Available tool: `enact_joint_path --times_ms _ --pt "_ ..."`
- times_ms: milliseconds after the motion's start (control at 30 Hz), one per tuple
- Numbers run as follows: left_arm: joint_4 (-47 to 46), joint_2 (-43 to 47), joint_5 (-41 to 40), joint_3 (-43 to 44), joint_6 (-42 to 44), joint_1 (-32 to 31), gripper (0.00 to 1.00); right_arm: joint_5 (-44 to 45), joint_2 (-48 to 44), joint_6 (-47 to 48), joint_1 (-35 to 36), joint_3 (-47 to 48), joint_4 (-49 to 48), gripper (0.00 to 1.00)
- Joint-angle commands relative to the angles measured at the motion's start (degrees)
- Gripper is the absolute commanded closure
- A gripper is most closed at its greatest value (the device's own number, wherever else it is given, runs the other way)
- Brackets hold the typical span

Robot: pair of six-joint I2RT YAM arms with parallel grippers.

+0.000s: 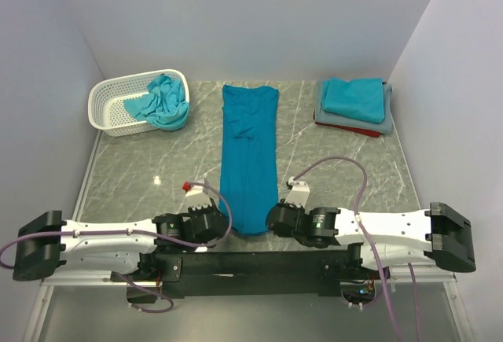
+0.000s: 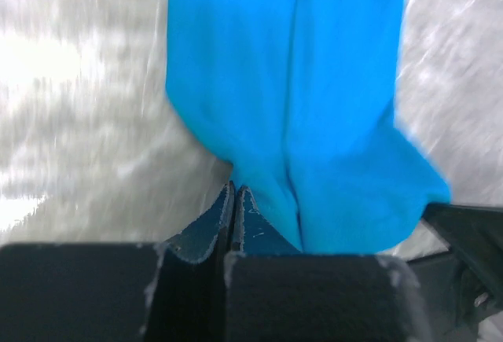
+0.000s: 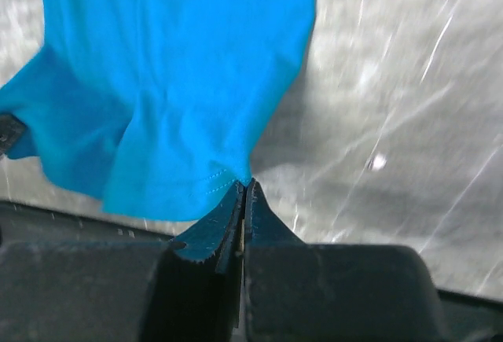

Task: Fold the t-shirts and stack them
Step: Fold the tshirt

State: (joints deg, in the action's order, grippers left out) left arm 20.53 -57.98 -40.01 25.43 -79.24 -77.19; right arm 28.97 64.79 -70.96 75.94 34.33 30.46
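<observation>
A long teal-blue t-shirt [image 1: 250,153], folded into a narrow strip, lies down the middle of the marble table. My left gripper [image 1: 221,215] is at its near left corner and my right gripper [image 1: 276,216] at its near right corner. In the left wrist view the left gripper [image 2: 234,191] is shut, with the shirt's [image 2: 299,82] edge at its tip. In the right wrist view the right gripper [image 3: 245,185] is shut on the stitched hem corner of the shirt [image 3: 173,59]. Folded shirts are stacked at the back right: teal [image 1: 354,98] on grey [image 1: 379,125] on red [image 1: 336,127].
A white lattice basket [image 1: 110,90] stands at the back left with crumpled turquoise shirts [image 1: 163,100] in it. Grey walls close the table on the left, back and right. Both arms lie along the near edge, cables looping above them.
</observation>
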Motion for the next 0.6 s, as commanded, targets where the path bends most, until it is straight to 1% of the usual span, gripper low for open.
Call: enact_joint_path --times_ms 0,67,100,133,233,300,333,467,500,567 --pt "-7.78 2.43 1.42 -1.43 9.69 4.67 1.0 3.29 -1.16 6.17 -3.69 3.2 -1.18 1.0" --pt "-11.12 3.3 1.86 -1.61 12.17 7.04 1.0 2.85 -0.46 9.33 -6.67 3.82 -2.42 1.0" --pt "-12.7 3.48 2.39 -1.7 15.05 7.92 1.0 2.32 -0.2 10.39 -7.9 4.51 -3.55 1.0" --pt "-14.97 3.31 3.44 -1.7 16.39 9.93 1.0 1.88 0.41 11.53 -8.96 4.87 -4.17 1.0" --pt "-18.5 2.09 5.2 -1.87 20.69 13.28 1.0 0.22 2.08 15.14 -13.09 6.28 -6.63 1.0" --pt "-22.8 0.94 7.74 -2.23 22.81 17.32 1.0 -0.75 3.14 17.95 -15.98 7.33 -9.0 1.0" --pt "-24.3 -0.37 8.8 -2.31 24.82 20.03 1.0 -1.45 4.54 18.83 -17.04 7.86 -9.53 1.0" --pt "-31.59 -4.5 12.75 -2.05 29.49 26.46 1.0 -3.13 9.02 23.22 -21.27 10.93 -11.65 1.0" --pt "-34.74 -5.56 14.76 -1.79 31.06 27.69 1.0 -3.48 10.08 23.93 -22.23 12.24 -12.61 1.0" --pt "-37.57 -9.6 16.53 -0.39 32.56 31.21 1.0 -4.36 12.89 25.95 -24.96 13.57 -13.32 1.0"
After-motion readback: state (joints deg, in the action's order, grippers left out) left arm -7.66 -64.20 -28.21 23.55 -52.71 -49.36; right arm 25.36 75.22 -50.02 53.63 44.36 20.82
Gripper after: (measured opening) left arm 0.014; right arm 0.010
